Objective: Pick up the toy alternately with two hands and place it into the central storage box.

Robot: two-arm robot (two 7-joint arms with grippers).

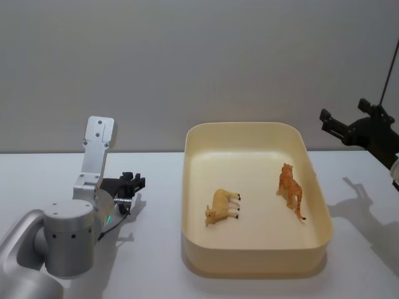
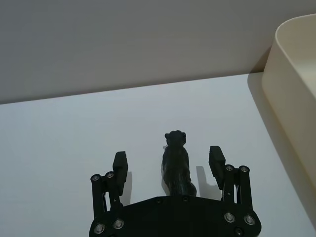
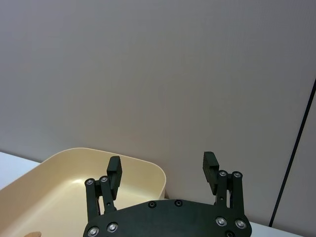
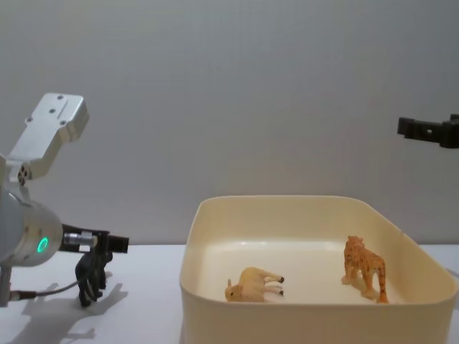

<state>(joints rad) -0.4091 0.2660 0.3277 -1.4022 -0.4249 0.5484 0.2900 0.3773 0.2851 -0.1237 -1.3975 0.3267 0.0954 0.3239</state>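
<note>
A small black animal toy (image 2: 175,163) stands on the white table, left of the central storage box (image 1: 249,127). My left gripper (image 2: 168,159) is low at the table and open, with one finger on each side of the toy and a gap on both sides. From the chest the same toy (image 4: 90,276) shows just under the left gripper (image 4: 115,244). My right gripper (image 3: 162,170) is open and holds nothing. It hangs high, beyond the box's right side (image 1: 341,128). In the cream-yellow box a tan animal (image 1: 222,206) lies on its side and an orange tiger (image 1: 291,189) stands.
The box wall (image 2: 296,89) rises close to the left gripper, on the side toward the table's middle. A plain grey wall backs the table. A thin dark cable (image 1: 389,68) runs down at the far right.
</note>
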